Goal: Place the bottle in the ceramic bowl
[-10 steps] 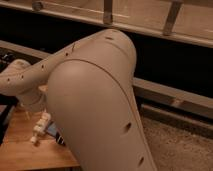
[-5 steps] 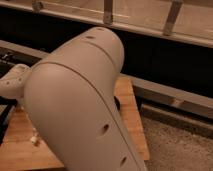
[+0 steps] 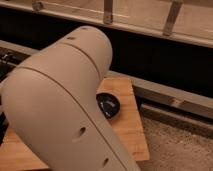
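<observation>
While arm (image 3: 65,110) hides tool, ceramic bowl (image 3: 110,106) on wooden table (image 3: 132,131).

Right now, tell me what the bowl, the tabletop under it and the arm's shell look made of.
Bowl: glossy black with pale glints, likely glazed ceramic. Tabletop: warm brown with lengthwise streaks, probably wood, matte. Arm shell: smooth beige, seamed, with small holes, probably moulded plastic. The gripper is out of view.

Single camera, high behind arm (image 3: 60,110), looking down at wooden table (image 3: 132,136); arm close, hiding jaws.
</observation>
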You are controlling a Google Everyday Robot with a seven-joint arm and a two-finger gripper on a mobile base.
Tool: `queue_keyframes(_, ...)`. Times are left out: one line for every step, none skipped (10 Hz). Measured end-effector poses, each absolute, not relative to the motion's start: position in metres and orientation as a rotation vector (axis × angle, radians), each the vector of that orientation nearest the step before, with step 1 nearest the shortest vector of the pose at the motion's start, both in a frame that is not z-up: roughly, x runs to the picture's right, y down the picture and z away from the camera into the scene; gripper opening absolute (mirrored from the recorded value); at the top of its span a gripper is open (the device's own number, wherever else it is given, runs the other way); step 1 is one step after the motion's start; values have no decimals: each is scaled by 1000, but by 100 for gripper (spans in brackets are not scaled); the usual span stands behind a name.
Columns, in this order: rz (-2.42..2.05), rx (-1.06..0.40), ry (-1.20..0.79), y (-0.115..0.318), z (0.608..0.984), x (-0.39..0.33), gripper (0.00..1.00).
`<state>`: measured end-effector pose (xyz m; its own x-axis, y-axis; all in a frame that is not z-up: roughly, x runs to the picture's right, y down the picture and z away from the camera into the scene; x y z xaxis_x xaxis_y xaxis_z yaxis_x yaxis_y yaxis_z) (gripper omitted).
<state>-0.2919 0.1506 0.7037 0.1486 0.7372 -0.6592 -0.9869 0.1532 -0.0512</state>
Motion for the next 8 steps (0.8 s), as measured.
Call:
queue_keyframes(1325,-571,536,148,704,-294,80)
queue_keyframes(1327,-609,492,142,710,-297,80)
queue_keyframes(1330,-653,441,138,720,-303,80)
queue_keyframes(1324,-682,401,137,725,-309,80)
queue_keyframes(1325,-700,373,134,728,-311,80)
queue_keyframes(1331,-712,349,130,732,-310,80)
queue_keyframes(1335,-728,322,128,735,-312,80)
queue_keyframes(1335,-738,294,126,739,-315,80)
